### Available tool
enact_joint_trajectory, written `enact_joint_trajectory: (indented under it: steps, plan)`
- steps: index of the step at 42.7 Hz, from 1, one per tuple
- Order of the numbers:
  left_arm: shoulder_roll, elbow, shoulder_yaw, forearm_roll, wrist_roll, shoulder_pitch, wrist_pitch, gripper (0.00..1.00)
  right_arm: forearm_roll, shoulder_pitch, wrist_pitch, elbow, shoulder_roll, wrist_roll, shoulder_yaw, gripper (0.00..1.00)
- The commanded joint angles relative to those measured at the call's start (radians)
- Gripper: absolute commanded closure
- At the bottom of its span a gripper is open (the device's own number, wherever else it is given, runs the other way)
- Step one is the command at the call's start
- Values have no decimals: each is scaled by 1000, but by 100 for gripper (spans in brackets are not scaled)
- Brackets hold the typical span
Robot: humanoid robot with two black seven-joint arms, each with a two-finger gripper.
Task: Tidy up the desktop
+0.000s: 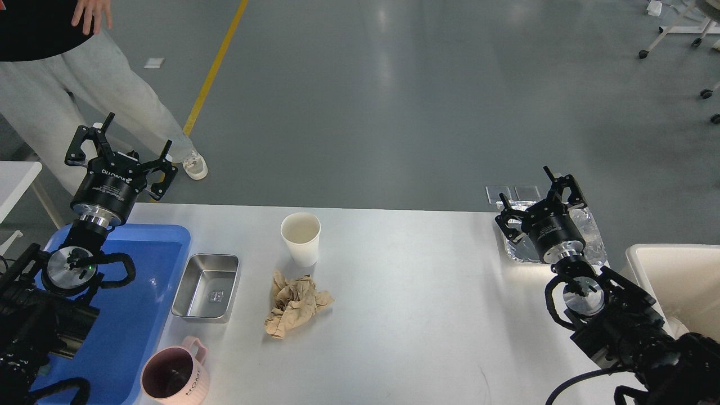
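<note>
Desktop fills the lower middle of the head view, a wide matte white-grey surface with its far edge running across the frame below the grey floor. On it, near the middle, stands an upright white paper cup, empty as far as the open top shows. Just in front of the cup lies a crumpled brown paper napkin, apart from the cup by a small gap. To the left of both sits a small rectangular stainless steel tray, and beside that, at the desktop's left end, a blue plastic tray. A pink mug stands at the near left edge, handle turned to the right, just beside the blue tray. At the far right corner lies a foil tray, partly covered by the arm above it. A white bin shows at the right edge.

Left gripper hangs above the far left corner of the desktop, over the back of the blue tray, with its 2 fingers spread wide and nothing between them. Right gripper hangs over the foil tray, fingers likewise spread and holding nothing.

Behind the left gripper, a person in light grey trousers stands on the floor beside a yellow line. A small white side table shows at the left edge.
</note>
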Motion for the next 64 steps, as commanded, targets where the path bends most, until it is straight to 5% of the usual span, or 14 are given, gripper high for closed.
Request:
enact_joint_trajectory:
  steps: [1,10,21,31,37,46,64]
  plan:
    - [39,-3,5,23,-48,18,4,2,-4,-3,1,2,-1,1,0,0]
    - [90,-11,6,199,-97,42,18,3,-4,-6,1,6,-1,6,0,0]
    - [108,-14,8,468,-102,45,26,3,-4,-4,1,9,-1,8,2,0]
    - [243,-174,23,655,-148,185,144,3,-3,-3,3,9,-7,9,3,0]
    - [300,-311,57,659,-142,275,270,3,-3,-3,3,9,-7,11,3,0]
    - [343,-448,40,649,-140,368,179,4,-3,-3,3,9,-6,11,3,0]
    - [645,-681,144,693,-76,509,205,4,-3,-3,4,9,-1,11,6,0]
